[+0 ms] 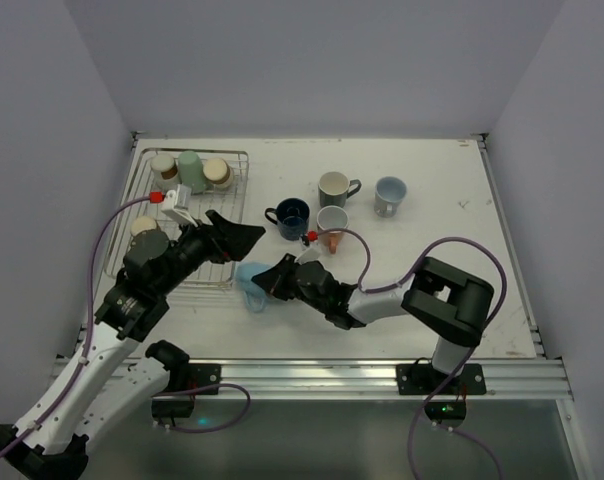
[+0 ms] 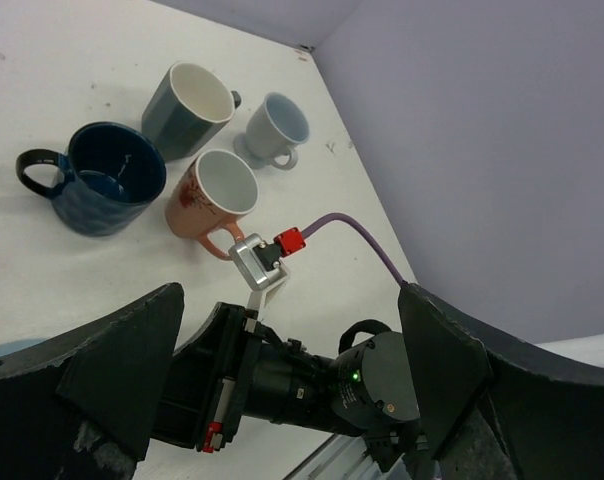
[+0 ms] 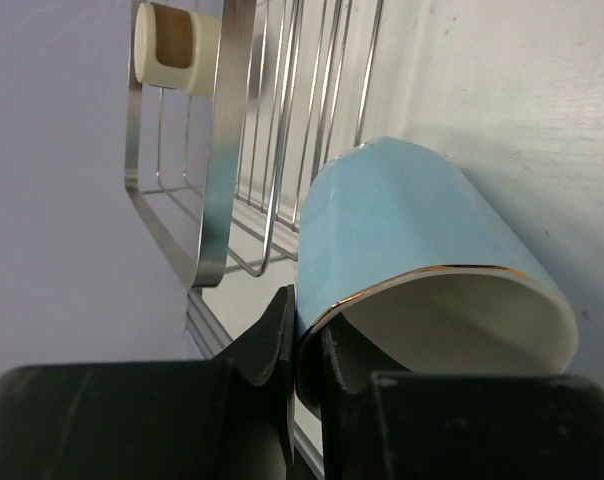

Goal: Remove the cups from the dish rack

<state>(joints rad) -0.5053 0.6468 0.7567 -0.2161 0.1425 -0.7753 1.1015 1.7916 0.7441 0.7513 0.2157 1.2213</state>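
Observation:
My right gripper [image 1: 269, 280] [image 3: 308, 350] is shut on the rim of a light blue cup [image 1: 250, 281] [image 3: 412, 240], one finger inside and one outside. It holds the cup tipped sideways just off the front right corner of the dish rack [image 1: 238, 205] [image 3: 222, 150]. My left gripper [image 1: 234, 238] [image 2: 287, 390] is open and empty above the rack's right edge. In the rack are a mint green cup [image 1: 190, 170] and three beige-and-brown cups [image 1: 163, 165] [image 1: 218, 173] [image 1: 147, 229]. One beige-and-brown cup also shows in the right wrist view [image 3: 177, 45].
On the table right of the rack stand a navy mug [image 1: 289, 217] [image 2: 107, 180], a grey-green mug [image 1: 334, 188] [image 2: 187, 108], a pale blue mug [image 1: 390, 195] [image 2: 275, 128] and a salmon-pink cup [image 1: 332, 228] [image 2: 212, 195]. The two arms lie close together.

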